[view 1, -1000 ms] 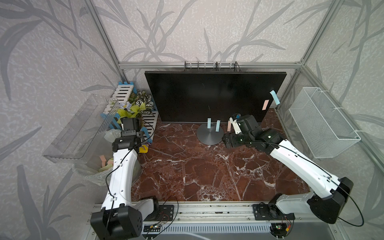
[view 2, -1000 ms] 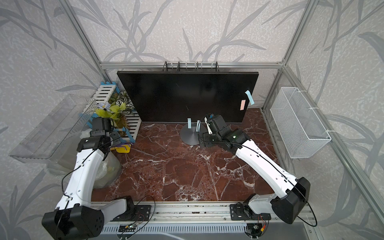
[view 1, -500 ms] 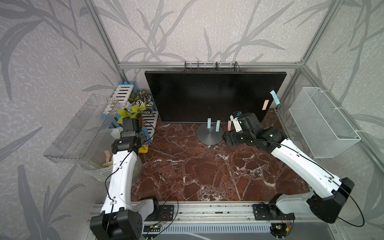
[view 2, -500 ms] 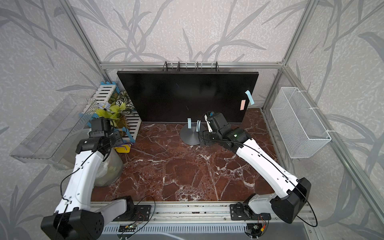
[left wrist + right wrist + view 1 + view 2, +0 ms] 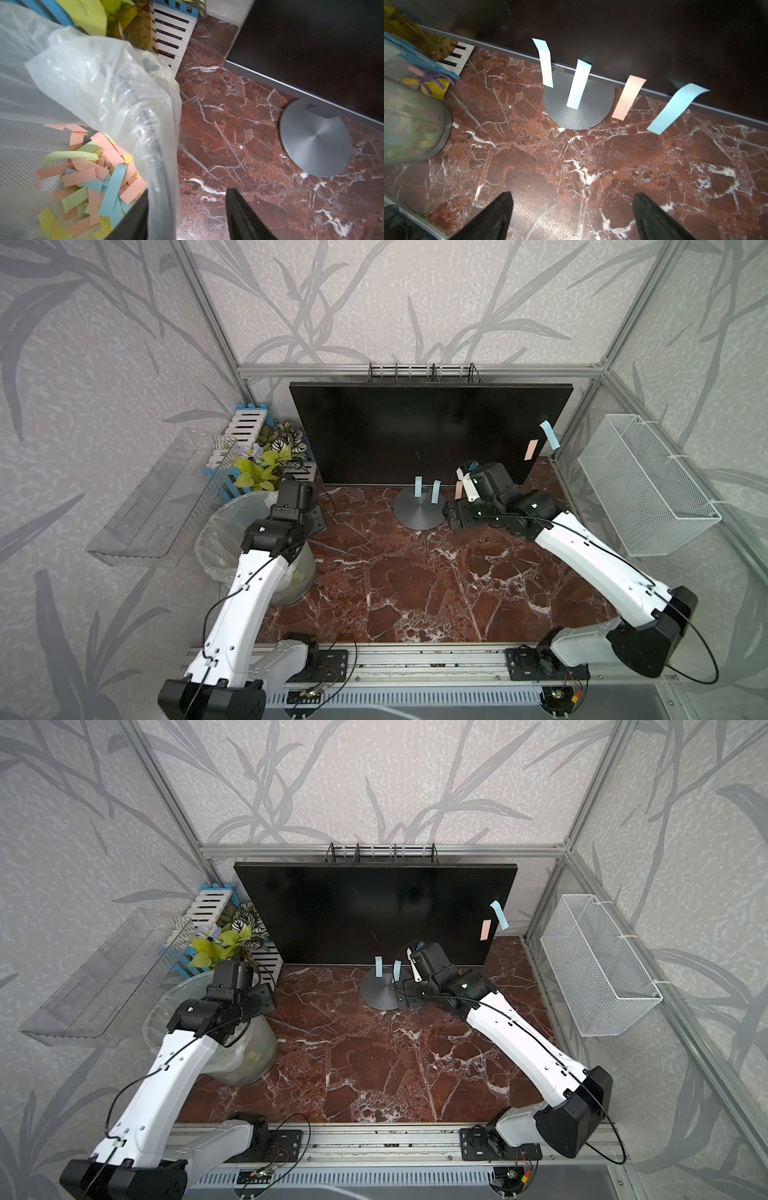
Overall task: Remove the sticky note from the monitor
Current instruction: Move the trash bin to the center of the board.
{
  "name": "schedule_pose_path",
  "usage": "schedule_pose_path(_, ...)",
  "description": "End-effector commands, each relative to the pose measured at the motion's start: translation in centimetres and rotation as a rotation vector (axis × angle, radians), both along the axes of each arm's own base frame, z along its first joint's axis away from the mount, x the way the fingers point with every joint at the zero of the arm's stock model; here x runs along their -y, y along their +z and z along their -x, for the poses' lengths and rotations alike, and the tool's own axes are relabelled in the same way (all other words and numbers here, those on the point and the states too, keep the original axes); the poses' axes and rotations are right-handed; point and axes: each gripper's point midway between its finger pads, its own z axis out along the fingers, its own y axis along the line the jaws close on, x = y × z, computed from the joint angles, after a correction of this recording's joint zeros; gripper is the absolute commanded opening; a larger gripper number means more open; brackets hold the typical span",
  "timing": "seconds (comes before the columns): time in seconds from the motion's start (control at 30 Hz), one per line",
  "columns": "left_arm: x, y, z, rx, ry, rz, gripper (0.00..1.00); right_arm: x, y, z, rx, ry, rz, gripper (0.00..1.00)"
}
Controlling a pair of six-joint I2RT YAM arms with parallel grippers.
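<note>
The monitor (image 5: pixel 415 431) stands at the back on a round grey foot (image 5: pixel 417 510). Several sticky notes hang from it. In the right wrist view two blue sticky notes (image 5: pixel 545 62) (image 5: pixel 579 83), a pink one (image 5: pixel 628 97) and another blue one (image 5: pixel 675 108) dangle from its lower edge. A pink note (image 5: pixel 530 450) and a blue note (image 5: pixel 549 435) sit near its right edge. My right gripper (image 5: pixel 571 199) is open and empty over the marble, just right of the foot (image 5: pixel 454 516). My left gripper (image 5: pixel 188 193) is part-open around the bin's rim, holding it.
A mesh waste bin (image 5: pixel 232 526) with a clear liner holds several paper strips (image 5: pixel 93 166). Behind it stand a plant (image 5: pixel 266 464) and a blue-white crate (image 5: pixel 245 427). A clear shelf (image 5: pixel 166 497) hangs left, a white wire basket (image 5: pixel 640 485) right.
My left arm has swung right, bringing the bin along by its rim. The right arm has barely shifted left.
</note>
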Motion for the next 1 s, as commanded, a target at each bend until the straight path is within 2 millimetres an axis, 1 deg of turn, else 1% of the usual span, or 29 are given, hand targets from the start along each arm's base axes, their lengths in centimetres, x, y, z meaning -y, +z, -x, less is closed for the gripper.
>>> schedule_pose_path(0.0, 2.8, -1.6, 1.6, -0.055, 0.004, 0.149, 0.0, 0.6, 0.9, -0.7, 0.017, -0.027, -0.002, 0.95)
schedule_pose_path(0.13, 4.9, -1.6, 1.8, -0.044, -0.026, 0.185, 0.0, 1.4, 1.1, -1.3, 0.016, -0.063, -0.032, 0.95)
schedule_pose_path(0.23, 7.0, -1.5, 1.6, -0.037, -0.061, 0.218, 0.0, 2.3, 1.1, -1.6, 0.012, -0.094, -0.062, 0.95)
schedule_pose_path(0.5, 14.2, -1.5, 0.9, -0.033, -0.203, 0.241, 0.0, 4.5, 0.9, -1.8, -0.001, -0.173, -0.151, 0.95)
schedule_pose_path(0.57, 16.1, -1.2, 0.7, -0.025, -0.239, 0.236, 0.0, 5.0, 0.9, -1.7, 0.0, -0.192, -0.164, 0.95)
schedule_pose_path(0.67, 18.2, -0.6, 0.6, -0.01, -0.277, 0.241, 0.0, 5.5, 0.8, -1.6, -0.002, -0.205, -0.171, 0.95)
schedule_pose_path(0.77, 19.3, 0.2, 0.7, 0.013, -0.292, 0.247, 0.0, 5.6, 0.6, -1.4, -0.01, -0.213, -0.171, 0.95)
schedule_pose_path(0.97, 19.8, 1.9, 1.2, 0.054, -0.304, 0.286, 0.0, 5.8, 0.2, -1.1, -0.019, -0.216, -0.168, 0.95)
